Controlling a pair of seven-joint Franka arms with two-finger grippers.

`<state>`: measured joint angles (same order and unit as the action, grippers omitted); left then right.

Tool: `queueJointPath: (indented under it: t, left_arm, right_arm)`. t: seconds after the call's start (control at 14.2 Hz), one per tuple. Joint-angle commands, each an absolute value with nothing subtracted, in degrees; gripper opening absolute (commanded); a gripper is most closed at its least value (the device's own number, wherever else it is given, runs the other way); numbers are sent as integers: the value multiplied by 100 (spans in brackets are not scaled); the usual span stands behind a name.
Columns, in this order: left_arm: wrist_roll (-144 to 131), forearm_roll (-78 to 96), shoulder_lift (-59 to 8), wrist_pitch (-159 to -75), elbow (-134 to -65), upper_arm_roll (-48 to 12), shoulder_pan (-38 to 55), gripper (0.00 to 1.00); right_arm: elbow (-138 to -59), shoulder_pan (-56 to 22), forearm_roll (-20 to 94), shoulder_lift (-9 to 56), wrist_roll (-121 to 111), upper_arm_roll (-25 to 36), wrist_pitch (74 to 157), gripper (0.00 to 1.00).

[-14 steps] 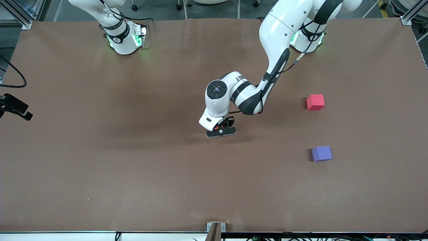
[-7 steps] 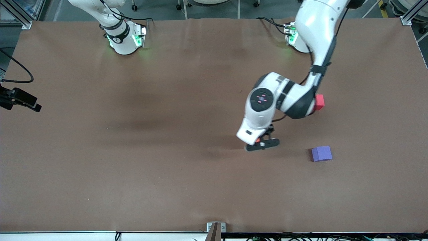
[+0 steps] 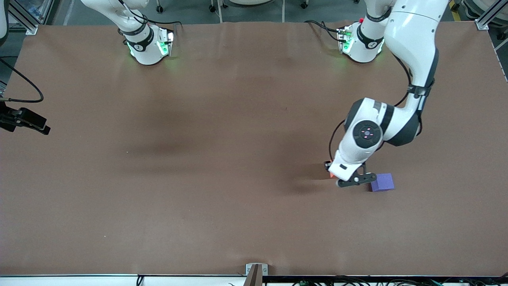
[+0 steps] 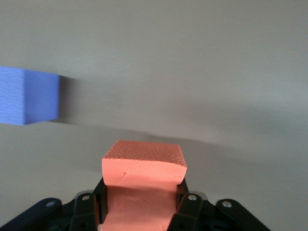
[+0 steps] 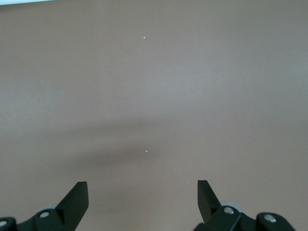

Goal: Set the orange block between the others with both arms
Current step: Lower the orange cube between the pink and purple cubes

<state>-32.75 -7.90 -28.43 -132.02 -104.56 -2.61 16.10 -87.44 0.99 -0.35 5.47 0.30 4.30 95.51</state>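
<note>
Front view | one purple-blue cube (image 3: 382, 182) | left fingers (image 4: 185, 202) clamp one orange block (image 4: 143, 175) | right fingers (image 5: 76, 203) spread

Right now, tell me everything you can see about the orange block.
The orange block is a small matte cube that looks like foam, with a finely grainy top face. The left hand is shut on it, its fingers squeezing two sides so the foam pinches inward between them. It hangs over the brown table, beside the purple block. In the front view only an orange corner shows under the wrist.
</note>
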Motion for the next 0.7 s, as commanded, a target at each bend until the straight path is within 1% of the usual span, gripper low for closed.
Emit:
queueJointPath:
  t: [0.0, 0.14, 0.42, 0.63]
  left_arm:
    - [-2797, -896, -2225, -13788, -11485, -325, 1206, 20]
    - [-2602, -896, -2031, -13965, -11776, -334, 994, 20]
    - [-2251, -896, -1802, -14062, -12066, -343, 634, 20]
    - [-1891, -896, -1653, -14369, -12479, -412, 291, 20]
  right_arm:
    - [-9149, 70, -149, 281, 9, 387, 9668, 100]
    - [-9080, 70, -141, 290, 52, 387, 9554, 100]
    - [-8895, 70, -123, 290, 0, 387, 9448, 100]
    - [-8877, 53, -123, 281, -35, 369, 9378, 100]
